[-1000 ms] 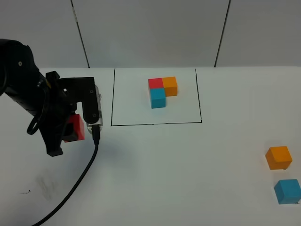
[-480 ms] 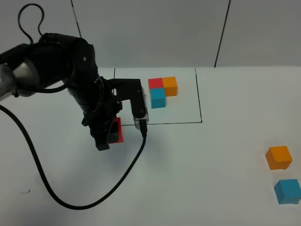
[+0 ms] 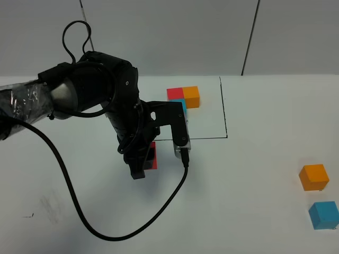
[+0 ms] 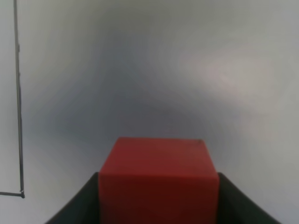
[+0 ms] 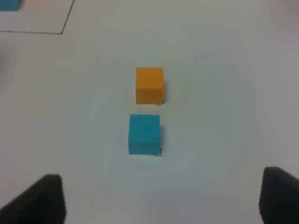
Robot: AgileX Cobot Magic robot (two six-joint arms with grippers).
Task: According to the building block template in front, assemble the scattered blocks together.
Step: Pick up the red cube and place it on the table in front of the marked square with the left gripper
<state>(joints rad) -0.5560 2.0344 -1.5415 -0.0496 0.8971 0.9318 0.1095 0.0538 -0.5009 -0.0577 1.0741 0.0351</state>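
Exterior high: holds the red block (image 3: 153, 157) clamped in the left gripper (image 3: 145, 162), over the table (image 3: 254, 159) outside the outlined square (image 3: 224, 106), near the building block template (image 3: 192, 96); leaves the orange block (image 3: 313, 177) and blue block (image 3: 323, 215) well apart at the right. Left wrist: confirms jaws shut on the red faces. Right wrist: shows the right gripper (image 5: 163, 198) with jaws apart, empty, above those 2 blocks. Risks crowding the template or releasing red rotated, spoiling the L.
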